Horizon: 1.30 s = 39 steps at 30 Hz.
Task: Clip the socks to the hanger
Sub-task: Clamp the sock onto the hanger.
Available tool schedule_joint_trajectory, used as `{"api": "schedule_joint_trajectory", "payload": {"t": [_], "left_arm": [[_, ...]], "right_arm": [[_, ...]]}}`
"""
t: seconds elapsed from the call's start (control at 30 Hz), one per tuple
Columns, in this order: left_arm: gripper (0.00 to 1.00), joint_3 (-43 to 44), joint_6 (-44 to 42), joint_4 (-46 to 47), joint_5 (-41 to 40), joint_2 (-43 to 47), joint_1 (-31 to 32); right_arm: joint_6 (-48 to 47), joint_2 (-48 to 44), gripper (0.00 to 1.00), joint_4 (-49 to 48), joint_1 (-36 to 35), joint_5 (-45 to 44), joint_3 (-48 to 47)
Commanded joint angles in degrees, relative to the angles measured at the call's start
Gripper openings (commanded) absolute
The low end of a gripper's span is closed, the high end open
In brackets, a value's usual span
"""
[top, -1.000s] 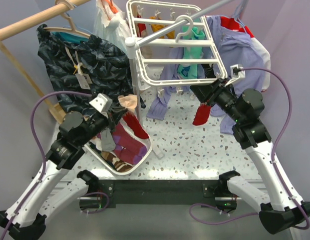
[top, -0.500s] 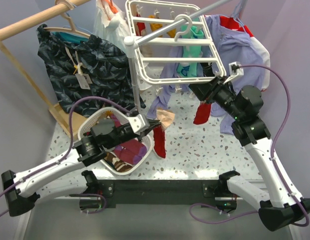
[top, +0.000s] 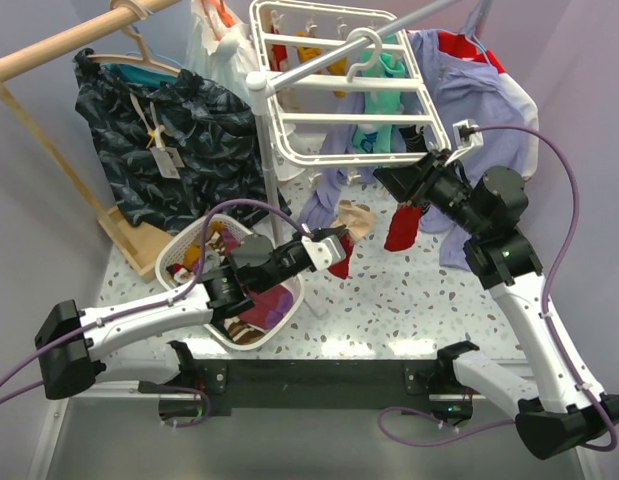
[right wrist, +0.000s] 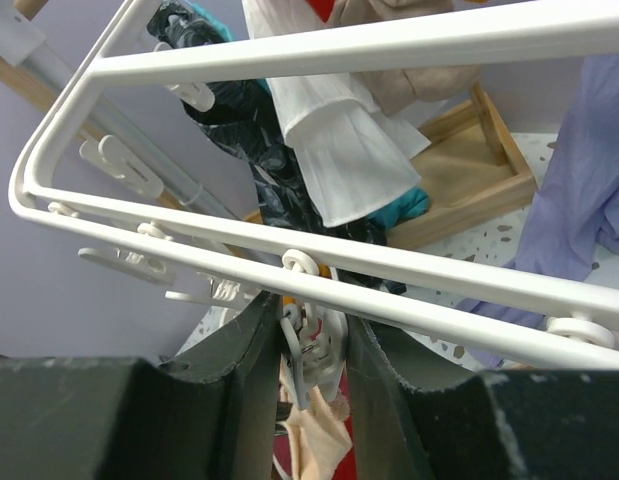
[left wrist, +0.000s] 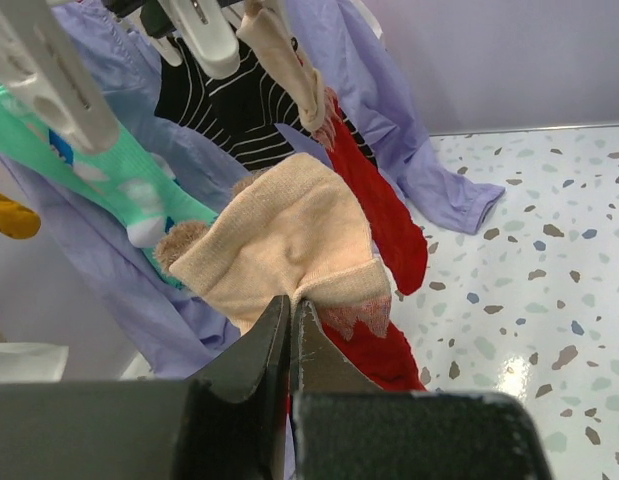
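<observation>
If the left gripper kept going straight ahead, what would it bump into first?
Probably the hanging red sock, just beyond the held sock in the left gripper, though depth is unclear.

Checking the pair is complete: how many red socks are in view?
2. One sock hangs from the hanger clip next to the one gripped by the right gripper. The other sock is pinched by its tan cuff in the left gripper. More may be hidden.
</observation>
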<state>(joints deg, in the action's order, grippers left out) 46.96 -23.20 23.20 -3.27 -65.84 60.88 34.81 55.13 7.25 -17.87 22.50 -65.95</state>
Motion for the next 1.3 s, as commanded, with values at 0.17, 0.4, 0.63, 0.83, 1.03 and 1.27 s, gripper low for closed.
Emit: {"api": "schedule_joint_trajectory", "payload": {"t": [0.17,0.4,0.63,0.83,1.03,1.27], "left_arm": [[0.00,5.2,-0.4,9.2,2.0,-3.6,0.3],[0.00,7.8,-0.5,9.7,2.7,-5.5,0.2],[0.00,9.0,-0.7,9.1,2.7,-6.9,0.2],[0.00,9.1,-0.7,8.4,2.7,-7.6,0.2],[0.00,8.8,-0.4,7.5,2.9,-7.6,0.2],[0.00,8.1,0.5,7.4,2.4,-7.7,0.2]], "right_arm": [[-3.3,1.3,0.09,-1.4,0.0,6.5,-0.8],[-3.6,1.6,0.09,-2.1,-0.1,7.3,-0.1],[-3.9,1.4,0.09,-2.1,-0.1,8.4,0.1],[-4.5,1.1,0.09,-1.4,0.0,7.6,-0.7],[-4.6,0.9,0.08,-1.4,0.0,7.1,-0.9],[-4.7,0.3,0.08,-1.2,0.0,5.8,-0.8]]}}
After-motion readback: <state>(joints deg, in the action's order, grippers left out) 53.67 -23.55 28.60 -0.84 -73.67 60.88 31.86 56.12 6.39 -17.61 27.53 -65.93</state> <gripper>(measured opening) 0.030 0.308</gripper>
